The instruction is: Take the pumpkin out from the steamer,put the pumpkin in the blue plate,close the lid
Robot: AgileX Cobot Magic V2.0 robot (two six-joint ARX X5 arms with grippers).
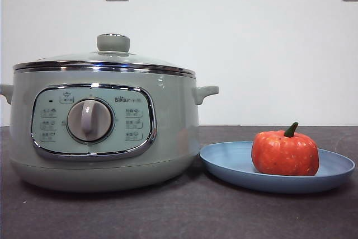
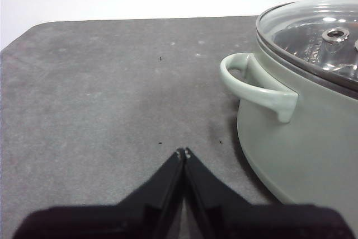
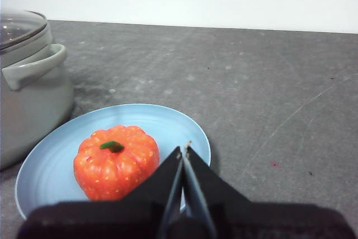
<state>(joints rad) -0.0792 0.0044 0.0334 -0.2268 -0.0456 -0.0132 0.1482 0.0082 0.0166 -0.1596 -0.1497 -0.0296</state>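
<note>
- Pumpkin [image 1: 285, 153]: upright on the blue plate [image 1: 229, 160], stem tilted up and toward the steamer [image 1: 103, 127]; squat, no clear long axis.
- Lid [image 1: 106, 60]: seated on the steamer rim.
- Left end effector [image 2: 183, 153], right end effector [image 3: 183, 148]: jaws together, empty, above the surface.
- Risk: little left; a low sweep by the right arm could nudge plate or pumpkin.

pumpkin [image 1: 285, 153] upright on blue plate [image 1: 229, 163]; lid [image 1: 106, 59] on steamer [image 1: 168, 121]
</note>
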